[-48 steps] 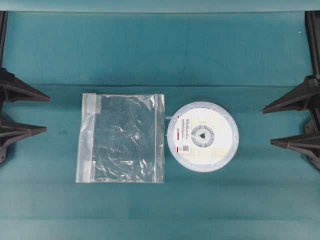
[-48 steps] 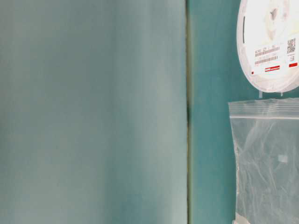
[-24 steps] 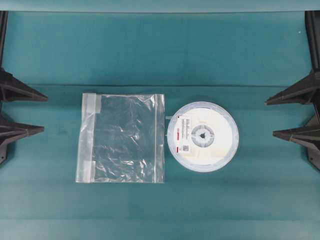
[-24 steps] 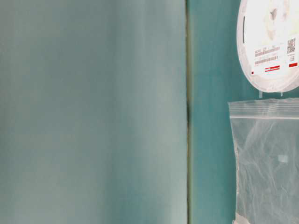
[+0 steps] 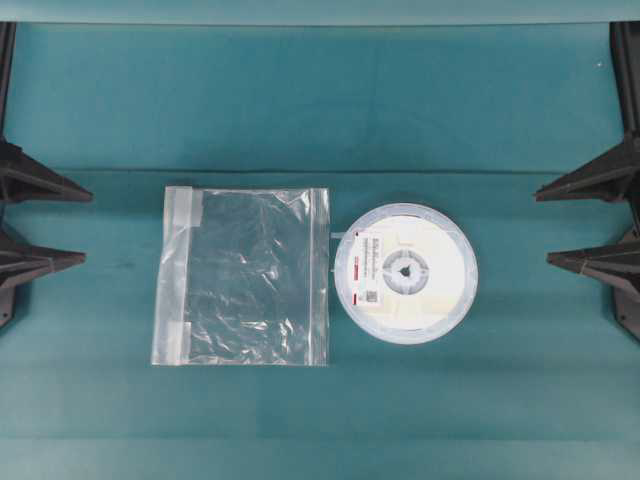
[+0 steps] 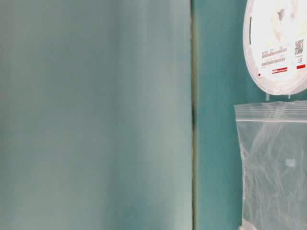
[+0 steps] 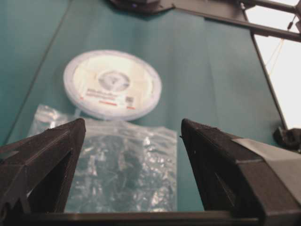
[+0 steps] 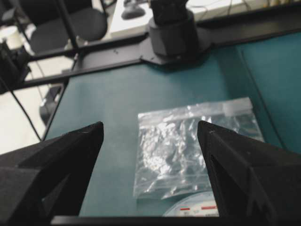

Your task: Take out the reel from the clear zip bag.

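The reel (image 5: pixel 406 273) lies flat on the teal table, outside the clear zip bag (image 5: pixel 241 276), just to the bag's right, its rim next to the bag's zip edge. The bag lies flat and empty. The reel shows in the table-level view (image 6: pixel 278 45) and the left wrist view (image 7: pixel 113 84); the bag shows there too (image 6: pixel 273 167) (image 7: pixel 120 174) and in the right wrist view (image 8: pixel 188 146). My left gripper (image 5: pixel 75 227) is open and empty at the left edge. My right gripper (image 5: pixel 548 228) is open and empty at the right edge. Both are far from the objects.
A seam in the table cover (image 5: pixel 320 171) runs across behind the objects. The opposite arm's base (image 8: pixel 174 33) stands at the far table edge in the right wrist view. Chairs and cables lie beyond the table.
Both grippers have drawn back slightly toward the outer edges of the overhead view. The reel and bag have not moved.
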Controlling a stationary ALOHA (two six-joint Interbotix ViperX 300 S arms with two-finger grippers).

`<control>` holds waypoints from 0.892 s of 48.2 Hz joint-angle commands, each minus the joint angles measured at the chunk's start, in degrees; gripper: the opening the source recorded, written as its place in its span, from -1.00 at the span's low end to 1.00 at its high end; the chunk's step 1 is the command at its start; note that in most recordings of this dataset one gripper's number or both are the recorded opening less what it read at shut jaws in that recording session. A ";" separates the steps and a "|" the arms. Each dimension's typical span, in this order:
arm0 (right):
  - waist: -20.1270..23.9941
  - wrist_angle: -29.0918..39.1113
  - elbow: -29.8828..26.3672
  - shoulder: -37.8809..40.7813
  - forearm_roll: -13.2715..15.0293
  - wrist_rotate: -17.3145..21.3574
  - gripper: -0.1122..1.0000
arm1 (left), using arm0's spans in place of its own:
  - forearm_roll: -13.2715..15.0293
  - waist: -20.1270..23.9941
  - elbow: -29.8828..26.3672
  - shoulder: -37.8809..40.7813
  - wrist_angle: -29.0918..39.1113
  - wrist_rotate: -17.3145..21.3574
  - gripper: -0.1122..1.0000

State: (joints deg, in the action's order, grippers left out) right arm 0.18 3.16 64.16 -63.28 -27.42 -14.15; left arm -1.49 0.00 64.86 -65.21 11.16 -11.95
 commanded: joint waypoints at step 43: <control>-0.44 2.11 -0.70 -0.88 0.09 -0.44 0.87 | -0.09 -0.18 -1.49 0.35 -0.35 -0.26 0.81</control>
State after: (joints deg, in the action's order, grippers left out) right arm -0.18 5.45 64.16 -64.42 -27.33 -14.15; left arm -1.32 0.00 64.86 -65.21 11.16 -12.13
